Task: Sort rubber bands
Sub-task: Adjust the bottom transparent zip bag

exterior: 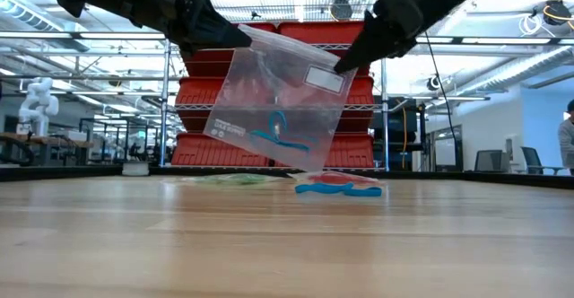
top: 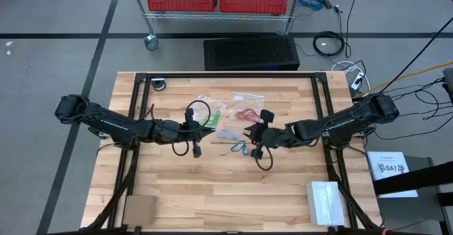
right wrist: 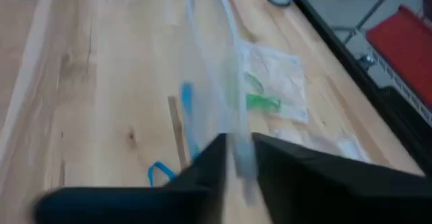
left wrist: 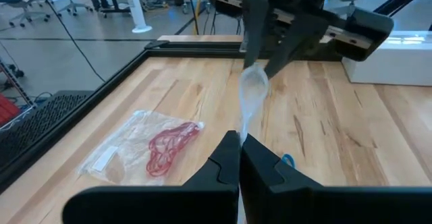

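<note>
Overhead, the left claw clamps a clear bag [exterior: 278, 96] holding blue rubber bands [exterior: 276, 129] as the right closes at its edge.

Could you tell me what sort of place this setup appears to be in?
It looks like a robotics lab or workshop, probably an open shared one. A wooden table carries the two arms, red storage bins fill a wire rack behind it, and cables trail over the grey floor. Desks and office chairs stand farther back.

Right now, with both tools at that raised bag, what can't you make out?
- Clear bag, high view: it shows only faintly.
- Blue bands inside: too small to count.
- Right tool, its wrist view: blurred.
- Green-band bag, low view: flat, contents unclear.
</note>
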